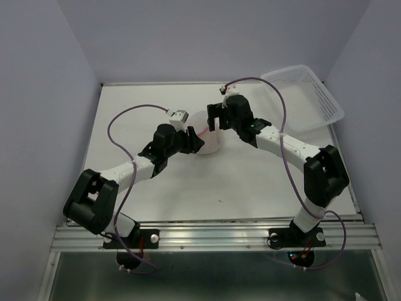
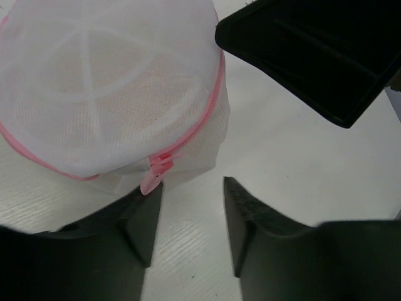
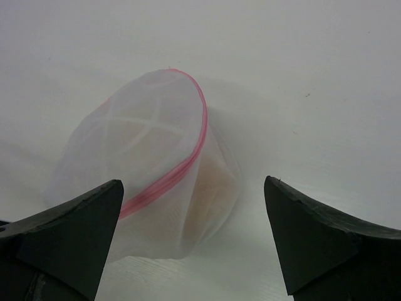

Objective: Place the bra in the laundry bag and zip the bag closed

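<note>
Left gripper (image 2: 191,185) was partly open, empty, just below the zipper pull (image 2: 155,173). Right gripper (image 3: 193,183) was fully open, empty. The bag (image 3: 147,141) contained the bra (image 3: 213,194).

The laundry bag (image 2: 94,81) is made of white see-through mesh, crossed on its lid by plain white bands and edged by a pink zipper (image 2: 194,125) with a paler pink pull tab (image 2: 150,182). The peach-beige bra (image 3: 210,188) is seen through the mesh. The left claw (image 2: 191,213) and right claw (image 3: 193,188) are finished in matte black. The bench (image 1: 250,182) and the slotted basket (image 1: 313,94) are coloured white, and the cables (image 1: 110,130) purple.
</note>
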